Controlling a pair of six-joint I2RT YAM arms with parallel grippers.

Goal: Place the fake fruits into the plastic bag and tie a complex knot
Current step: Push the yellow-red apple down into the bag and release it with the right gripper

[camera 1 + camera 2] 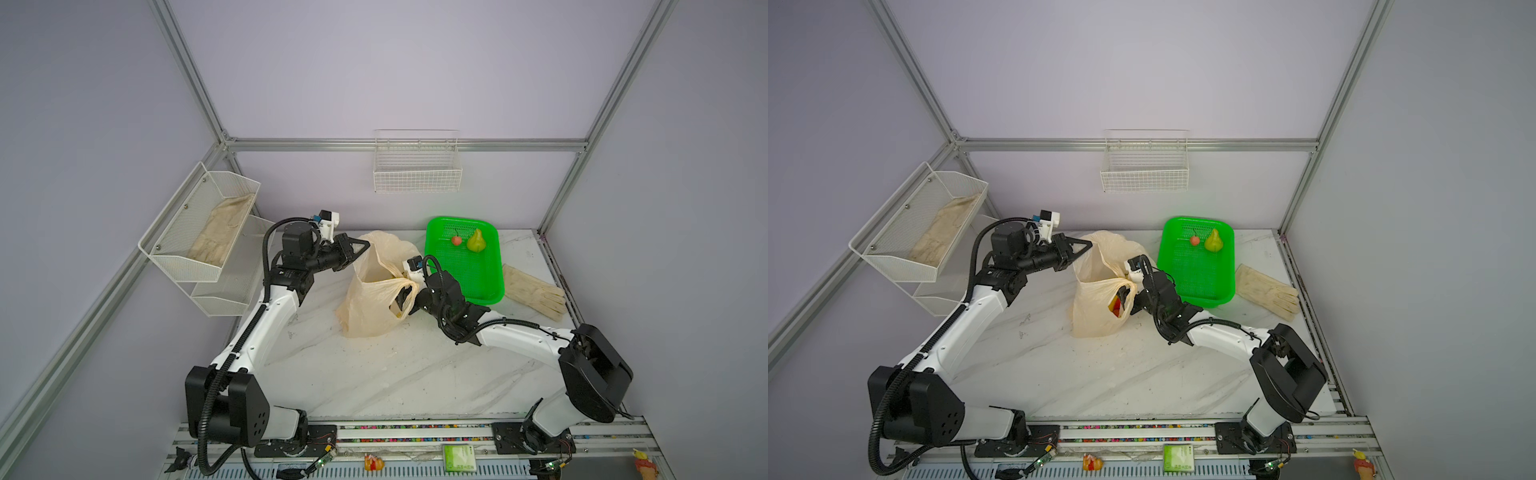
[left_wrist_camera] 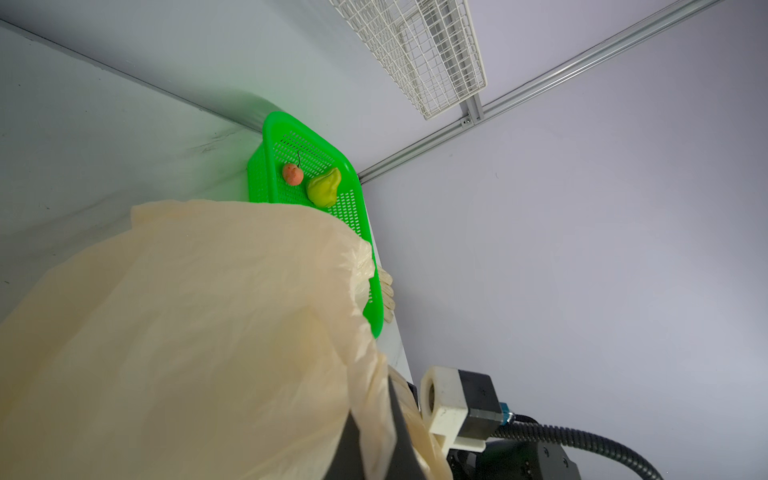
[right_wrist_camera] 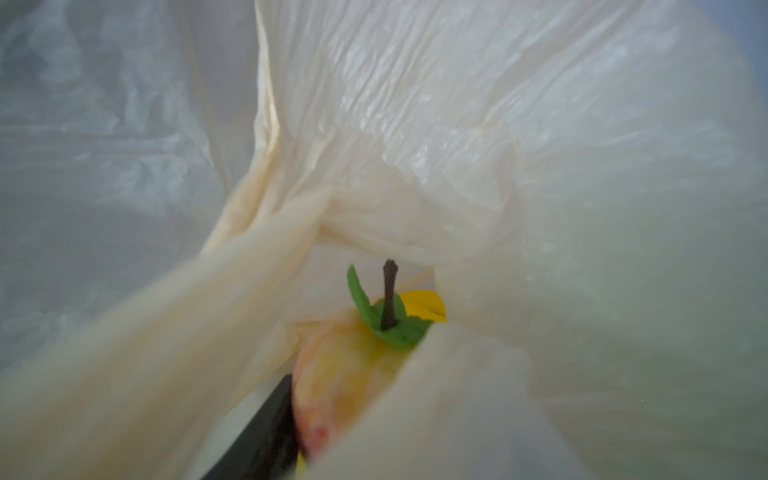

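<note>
The peach plastic bag (image 1: 370, 307) (image 1: 1096, 307) stands mid-table with its mouth open toward the right. My left gripper (image 1: 365, 245) (image 2: 380, 444) is shut on the bag's upper rim and holds it up. My right gripper (image 1: 401, 301) (image 1: 1123, 301) reaches into the bag mouth. It is closed on a yellow-red fruit (image 3: 349, 365) with a green leaf and dark stem, against one black finger (image 3: 266, 432); the other finger is hidden by plastic. A pear (image 1: 476, 241) (image 2: 324, 189) and a cherry (image 1: 456, 240) (image 2: 292, 173) lie in the green basket (image 1: 482, 282). No knot is in view.
A beige glove (image 1: 534, 293) lies right of the basket near the table's right edge. A white mesh shelf (image 1: 199, 224) with another glove hangs on the left wall, and a wire basket (image 1: 417, 166) on the back wall. Figurines (image 1: 374, 462) sit on the front rail.
</note>
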